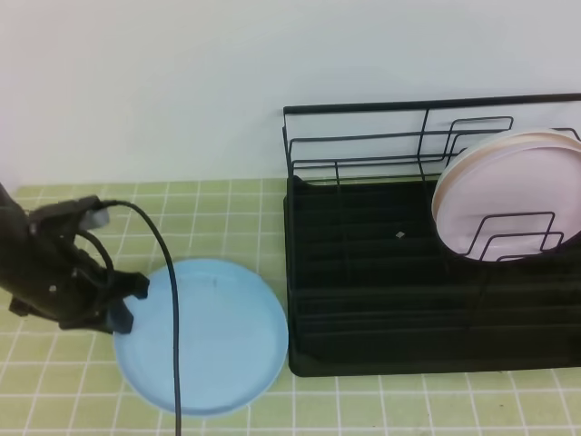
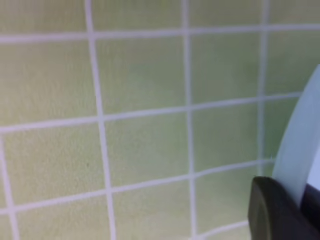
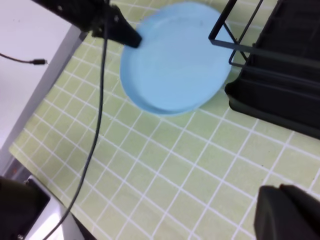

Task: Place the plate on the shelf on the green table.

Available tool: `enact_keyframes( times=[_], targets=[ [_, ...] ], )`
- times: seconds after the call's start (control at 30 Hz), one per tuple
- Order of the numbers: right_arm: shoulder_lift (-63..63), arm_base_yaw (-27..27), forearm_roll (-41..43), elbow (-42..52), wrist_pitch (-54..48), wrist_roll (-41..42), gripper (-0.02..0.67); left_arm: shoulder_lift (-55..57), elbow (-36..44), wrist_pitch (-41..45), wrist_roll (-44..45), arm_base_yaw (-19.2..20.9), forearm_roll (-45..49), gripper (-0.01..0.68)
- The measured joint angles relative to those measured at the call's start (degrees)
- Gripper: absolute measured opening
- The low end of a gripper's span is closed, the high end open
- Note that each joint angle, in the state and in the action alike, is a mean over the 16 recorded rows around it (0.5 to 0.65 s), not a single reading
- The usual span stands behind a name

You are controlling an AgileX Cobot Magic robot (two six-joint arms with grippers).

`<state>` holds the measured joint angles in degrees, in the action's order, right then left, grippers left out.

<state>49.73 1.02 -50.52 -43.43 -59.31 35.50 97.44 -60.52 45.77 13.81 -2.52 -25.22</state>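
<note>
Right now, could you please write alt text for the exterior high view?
The left gripper meets the left rim of a light blue plate held tilted over the green tiled table. Right of it, a black wire rack holds a pink plate upright.

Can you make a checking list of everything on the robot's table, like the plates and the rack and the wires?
Surface: green tiled table, white grout.
Job's things: round light blue plate tilted over the tiles, left of the black wire dish rack.
Clutter: pale pink plate upright in the rack's right dividers, a cream plate edge behind it.
Grippers: left gripper holding the blue plate's left rim; right gripper barely in view.
Cables: black cable hanging in front of the blue plate.
Surroundings: plain white wall.
</note>
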Motion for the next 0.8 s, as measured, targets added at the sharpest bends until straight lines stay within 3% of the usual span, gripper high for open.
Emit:
enact_keyframes(
  times=[0.33,0.8],
  targets=[
    [0.0,0.0,-0.1,0.0,-1.8,0.5,-0.002,-9.5,-2.6,2.1,1.1,0.0,-2.8,0.0],
    [0.0,0.0,-7.3,0.0,1.8,2.2,0.001,-20.9,-5.7,8.6,10.1,-1.5,-18.3,0.0]
  ],
)
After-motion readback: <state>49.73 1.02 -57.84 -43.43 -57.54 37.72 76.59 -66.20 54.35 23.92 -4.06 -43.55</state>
